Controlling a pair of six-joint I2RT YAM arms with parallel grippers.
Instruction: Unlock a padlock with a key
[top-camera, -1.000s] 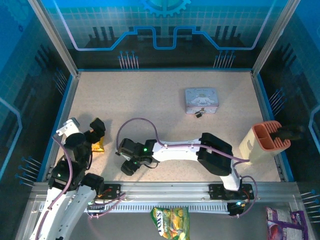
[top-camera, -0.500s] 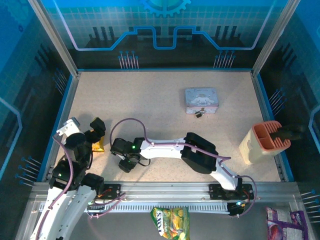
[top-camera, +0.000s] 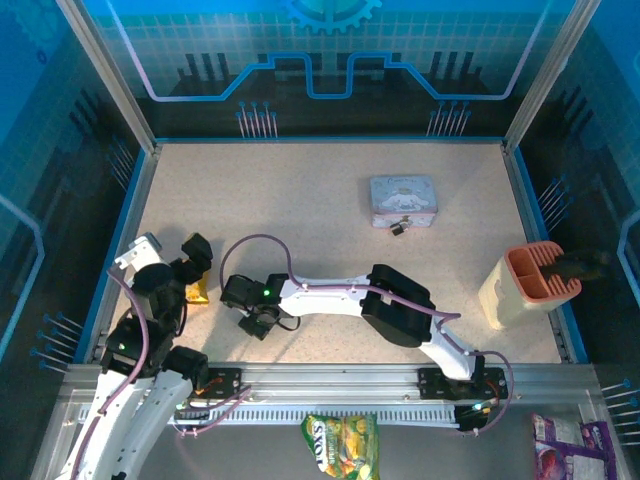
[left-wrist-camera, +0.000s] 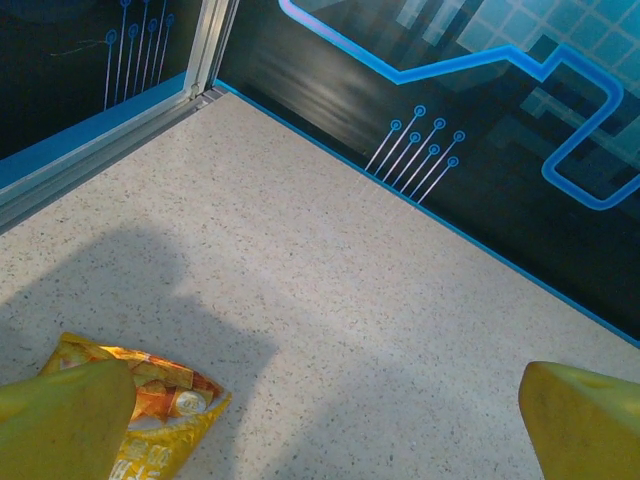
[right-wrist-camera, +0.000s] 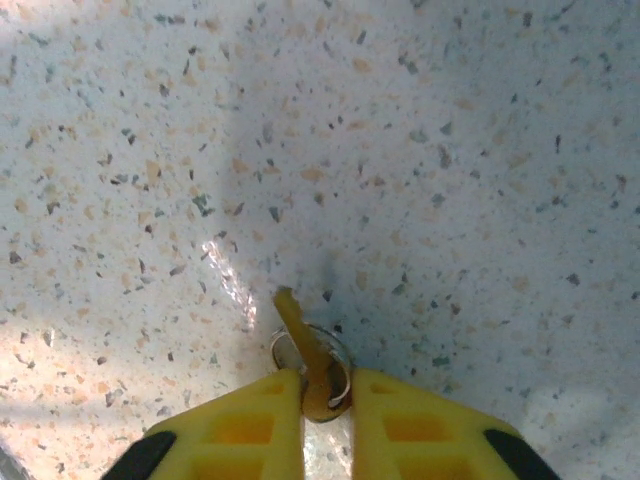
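Having moved down slightly towards the tabletop, the right gripper (right-wrist-camera: 325, 392) now pinches the key (right-wrist-camera: 297, 332) by its ringed head, likely light, stiff, slippery metal.

**Robot manipulation test cell, laboratory type.** A speckled tabletop (top-camera: 300, 200) edged by a blue rim (top-camera: 330, 141) fills the centre of the top view. Aluminium posts (top-camera: 108, 75) at upper left and upper right frame wall panels (top-camera: 200, 50) printed with blue circuit traces and, at top centre, a gear motif (top-camera: 330, 10). The same traces cross the upper right of the left wrist view. Along the bottom edge a metal rail (top-camera: 340, 378) carries the bases of two white, cabled arms (top-camera: 330, 297). Loose small goods — a pale tin (top-camera: 403, 199), snack packets (top-camera: 340, 445) — lie on and below the table.
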